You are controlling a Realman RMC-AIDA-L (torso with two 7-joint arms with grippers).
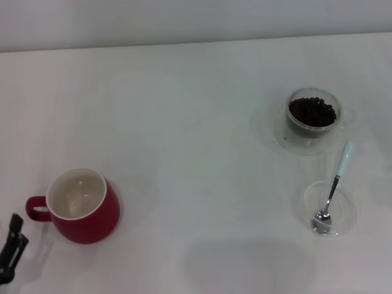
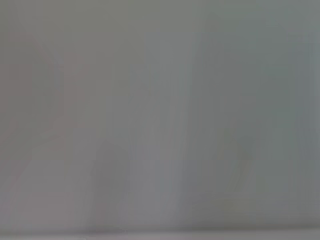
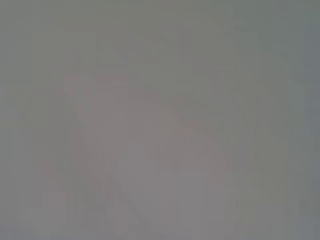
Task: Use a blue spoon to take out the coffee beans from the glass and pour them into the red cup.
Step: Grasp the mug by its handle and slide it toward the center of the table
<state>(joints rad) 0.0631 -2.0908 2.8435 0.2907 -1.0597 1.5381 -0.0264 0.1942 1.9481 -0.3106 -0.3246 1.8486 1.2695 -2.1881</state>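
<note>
- Our left gripper [image 1: 11,251] shows only as a dark tip at the lower left edge of the head view, low over the white desk [image 1: 184,153] and just beside the loop handle of the squat dark-red cup; we cannot tell whether its jaws are open or closed.
- Our right gripper does not appear in the head view, and both wrist views give us only a blank grey field, so we cannot speak for its jaws either.
- The squat dark-red cup [image 1: 82,208] stands upright on the near left part of the desk, handle pointing towards the left edge, and we see only its white inside.
- The small round clear glass [image 1: 313,113] sits upright on its wide clear base at the far right, well apart from the cup.
- The dark brown coffee beans [image 1: 312,111] lie heaped inside the glass, filling it close to the rim.
- The flat clear shallow dish [image 1: 349,214] rests on the desk near the glass, on the side closer to us.
- The small teaspoon with a pale-blue handle [image 1: 334,187] lies with its shiny metal bowl in the dish and its handle slanting out over the rim towards the glass, touching neither gripper.
</note>
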